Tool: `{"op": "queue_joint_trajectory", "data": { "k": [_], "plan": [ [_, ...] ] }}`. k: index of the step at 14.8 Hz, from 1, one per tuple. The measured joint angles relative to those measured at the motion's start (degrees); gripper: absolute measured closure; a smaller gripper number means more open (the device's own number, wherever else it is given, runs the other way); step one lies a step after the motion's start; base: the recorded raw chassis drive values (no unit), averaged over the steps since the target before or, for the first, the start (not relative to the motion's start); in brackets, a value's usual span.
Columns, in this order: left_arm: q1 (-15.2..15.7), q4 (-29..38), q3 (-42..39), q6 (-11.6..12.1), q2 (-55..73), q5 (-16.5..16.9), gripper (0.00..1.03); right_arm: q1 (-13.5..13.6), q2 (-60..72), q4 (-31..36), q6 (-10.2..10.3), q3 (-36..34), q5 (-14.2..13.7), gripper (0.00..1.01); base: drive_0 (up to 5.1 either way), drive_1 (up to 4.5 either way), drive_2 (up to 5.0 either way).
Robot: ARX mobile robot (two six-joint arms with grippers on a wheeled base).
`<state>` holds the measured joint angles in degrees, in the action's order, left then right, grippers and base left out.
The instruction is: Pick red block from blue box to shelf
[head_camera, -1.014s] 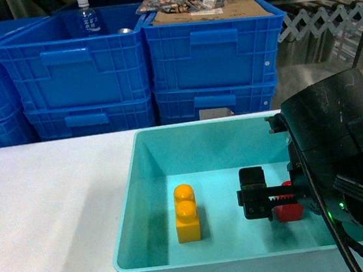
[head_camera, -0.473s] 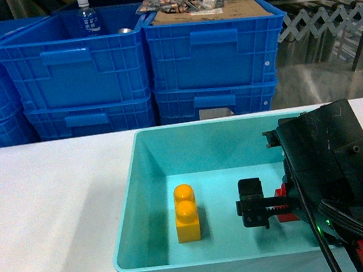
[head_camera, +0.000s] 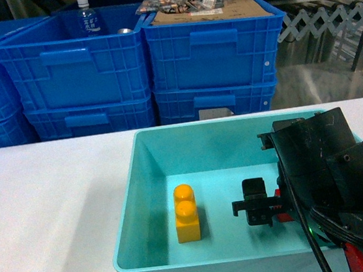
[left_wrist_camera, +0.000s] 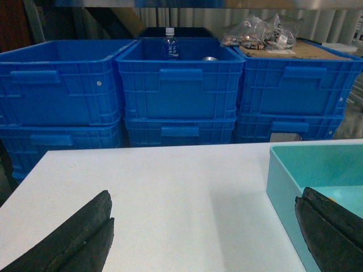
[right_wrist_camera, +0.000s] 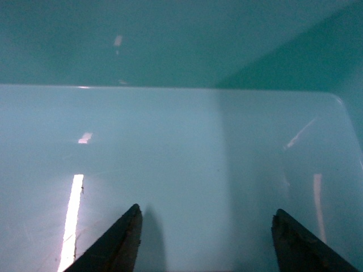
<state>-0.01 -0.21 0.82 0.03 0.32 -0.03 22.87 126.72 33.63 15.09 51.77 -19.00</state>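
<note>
Right tool (head_camera: 258,207): your tool sits low in the box (head_camera: 148,179); wrist view shows fingers spread over bare floor, pinching nothing.
Change: arm has slid further back toward you; tool tip slightly left of a second ago.
Block (head_camera: 279,207): on box floor, right side, mostly hidden behind tool.
Yellow brick (head_camera: 186,213): unmoved, left of tool.
Left tool (left_wrist_camera: 204,238): spread above desk (left_wrist_camera: 170,192).

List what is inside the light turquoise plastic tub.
A yellow two-stud brick, the right gripper, and a red block mostly hidden behind that gripper.
</note>
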Motion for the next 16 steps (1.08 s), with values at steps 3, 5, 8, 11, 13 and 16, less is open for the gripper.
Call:
{"op": "queue_joint_trajectory", "data": {
  "k": [3, 5, 8, 11, 13, 16],
  "plan": [
    [0.00, 0.00, 0.00, 0.00, 0.00, 0.00, 0.05, 0.00, 1.14, 0.66, 0.02, 0.59, 0.31, 0.63, 0.0, 0.00, 0.0],
    [0.00, 0.00, 0.00, 0.00, 0.00, 0.00, 0.05, 0.04, 1.44, 1.62, -0.17, 0.63, 0.37, 0.73, 0.0, 0.00, 0.0],
    [0.00, 0.00, 0.00, 0.00, 0.00, 0.00, 0.05, 0.50, 0.48, 4.46, -1.29, -1.18, 0.39, 0.73, 0.0, 0.00, 0.0],
    [0.00, 0.00, 0.00, 0.00, 0.00, -0.02, 0.05, 0.85, -5.35, 1.99, -1.79, -4.92, 2.97, 0.73, 0.0, 0.00, 0.0],
    [0.00, 0.00, 0.00, 0.00, 0.00, 0.00, 0.05, 0.57, -15.32, -0.04, -3.32, -5.11, 6.67, 0.73, 0.0, 0.00, 0.0],
    [0.00, 0.00, 0.00, 0.00, 0.02, 0.00, 0.05, -2.40, -29.09, -4.48, -6.34, -2.12, 12.11, 0.73, 0.0, 0.00, 0.0]
  ]
}}
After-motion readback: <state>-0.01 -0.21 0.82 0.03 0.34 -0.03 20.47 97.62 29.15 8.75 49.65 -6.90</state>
